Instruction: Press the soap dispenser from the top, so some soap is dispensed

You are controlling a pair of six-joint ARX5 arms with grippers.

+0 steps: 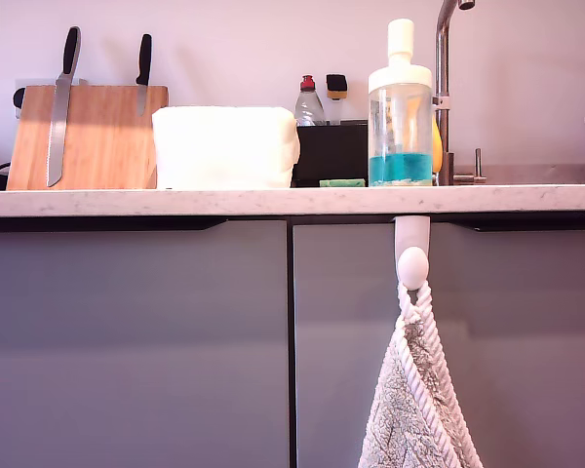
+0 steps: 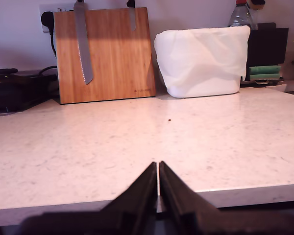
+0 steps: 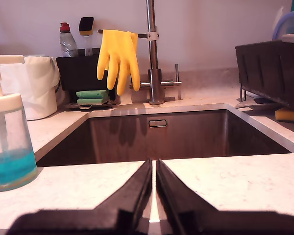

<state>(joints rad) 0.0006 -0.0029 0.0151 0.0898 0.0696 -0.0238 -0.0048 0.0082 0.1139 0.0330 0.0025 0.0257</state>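
My first gripper [image 2: 158,188] sits low at the counter [image 2: 137,142] edge, jaws together. My second gripper [image 3: 153,188] likewise, jaws together, facing the sink [image 3: 161,137], dispenser [image 3: 10,142] beside it.

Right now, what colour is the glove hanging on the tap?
Yellow; the glove shows best in the second wrist view.

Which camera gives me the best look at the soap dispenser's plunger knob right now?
The exterior view: the soap dispenser stands whole there, plunger knob clear above the white cap. The second wrist view catches only part of the bottle at the picture's edge, knob mostly cropped. The first wrist view doesn't show it.
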